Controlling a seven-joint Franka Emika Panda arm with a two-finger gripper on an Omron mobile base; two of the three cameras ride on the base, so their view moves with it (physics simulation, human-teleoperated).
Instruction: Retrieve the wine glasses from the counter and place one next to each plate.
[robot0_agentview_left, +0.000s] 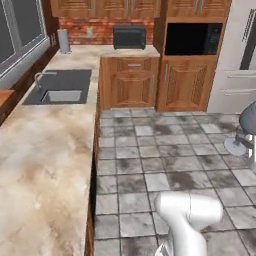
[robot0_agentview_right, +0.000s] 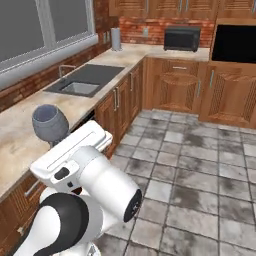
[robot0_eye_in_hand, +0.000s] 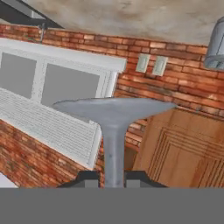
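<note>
The arm is folded back, its tool (robot0_eye_in_hand: 113, 177) pinching a wine glass (robot0_agentview_right: 50, 123) by the stem.

beige marbled counter (robot0_agentview_right: 20, 135) runs below and beside the gripper (robot0_eye_in_hand: 112, 177), carrying a sink (robot0_agentview_right: 82, 82), paper towel roll (robot0_agentview_right: 116, 39) and toaster oven (robot0_agentview_right: 182, 38) far ahead.

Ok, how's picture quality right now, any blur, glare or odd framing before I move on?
Left base view: soft, flat light, the arm's white link blurred at the bottom edge. Right base view: sharper, no glare, the wine glass bowl dim but readable above the hand. Hand view: rolled upside down, counter at top; the glass's foot and stem loom large between the gripper fingertips.
</note>
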